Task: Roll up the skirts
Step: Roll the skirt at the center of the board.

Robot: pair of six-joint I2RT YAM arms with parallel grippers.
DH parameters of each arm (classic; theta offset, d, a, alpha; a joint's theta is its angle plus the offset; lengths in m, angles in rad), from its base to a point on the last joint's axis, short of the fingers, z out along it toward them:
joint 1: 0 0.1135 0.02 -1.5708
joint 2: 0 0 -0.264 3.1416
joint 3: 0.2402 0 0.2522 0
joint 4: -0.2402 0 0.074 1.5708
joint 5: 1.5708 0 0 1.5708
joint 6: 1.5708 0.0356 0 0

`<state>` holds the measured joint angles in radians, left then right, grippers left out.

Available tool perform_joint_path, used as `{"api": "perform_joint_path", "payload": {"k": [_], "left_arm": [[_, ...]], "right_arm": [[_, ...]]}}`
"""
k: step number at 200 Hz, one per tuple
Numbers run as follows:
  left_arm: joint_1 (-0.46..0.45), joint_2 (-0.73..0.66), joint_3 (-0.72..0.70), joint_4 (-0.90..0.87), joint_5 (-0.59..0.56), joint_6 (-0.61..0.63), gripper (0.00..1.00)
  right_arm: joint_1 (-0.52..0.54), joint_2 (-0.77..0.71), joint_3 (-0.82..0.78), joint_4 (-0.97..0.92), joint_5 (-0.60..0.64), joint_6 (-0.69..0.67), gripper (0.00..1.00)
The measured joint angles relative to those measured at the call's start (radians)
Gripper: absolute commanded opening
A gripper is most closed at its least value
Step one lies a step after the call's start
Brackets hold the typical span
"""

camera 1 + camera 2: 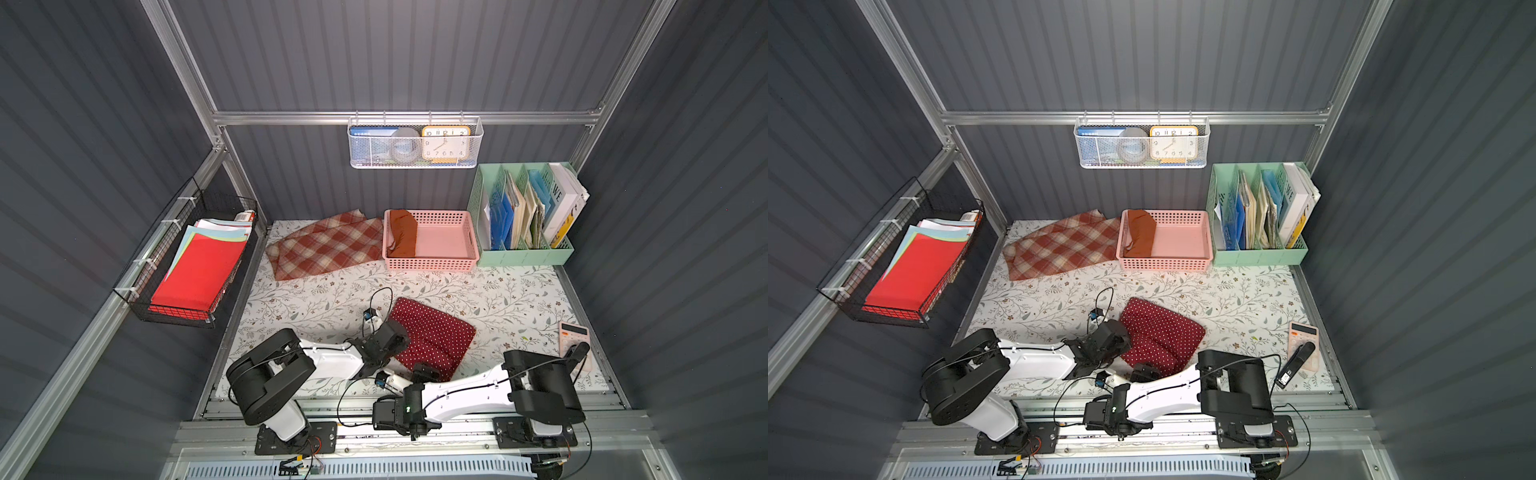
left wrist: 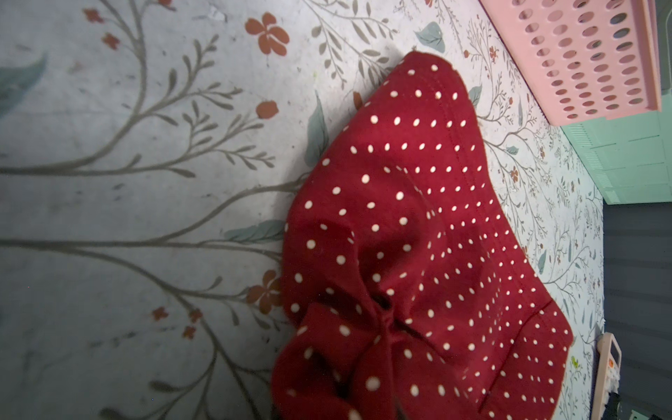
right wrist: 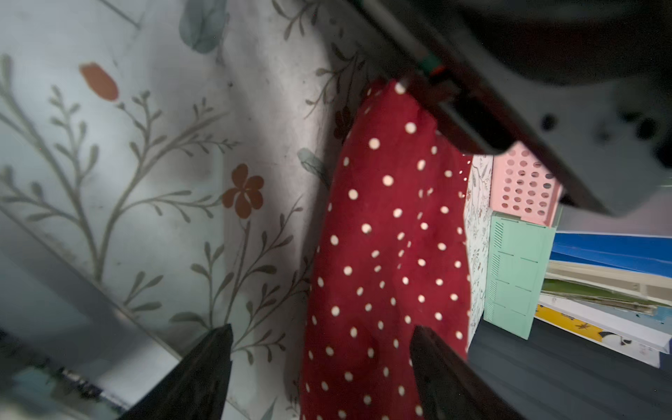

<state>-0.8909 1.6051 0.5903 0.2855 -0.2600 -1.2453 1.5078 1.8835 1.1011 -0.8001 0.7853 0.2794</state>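
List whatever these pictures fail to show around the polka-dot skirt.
Left pincer fingertips: covered by its own wrist in both top views, outside the left wrist view.
Near edge of the dark red polka-dot cloth skirt: behind the right arm in both top views.
Pale plastic calculator keys: too small in both top views.

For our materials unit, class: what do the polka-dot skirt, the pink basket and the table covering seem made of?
Polka-dot skirt: soft matte cloth, weave unclear; it puckers and shows stitched hems. Pink basket: rigid moulded plastic, with even punched-looking holes. Table covering: likely printed vinyl or paper, flat, smooth, scuffed.
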Motion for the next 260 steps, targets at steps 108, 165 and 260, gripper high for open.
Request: {"api": "perform_joint_path", "payload": {"k": [108, 165, 260], "left_arm": [[0.006, -0.05, -0.014, -0.032, 0.018, 0.0, 0.0], [0.022, -0.088, -0.03, -0.066, -0.009, 0.014, 0.0], [0.027, -0.259, -0.06, -0.182, -0.082, -0.008, 0.83]], "right_arm": [[-0.077, 0.117, 0.108, -0.055, 0.074, -0.058, 0.71], [-0.078, 0.168, 0.159, -0.064, 0.098, -0.001, 0.4], [-0.077, 0.101, 0.145, 0.068, -0.01, -0.044, 0.02]]}}
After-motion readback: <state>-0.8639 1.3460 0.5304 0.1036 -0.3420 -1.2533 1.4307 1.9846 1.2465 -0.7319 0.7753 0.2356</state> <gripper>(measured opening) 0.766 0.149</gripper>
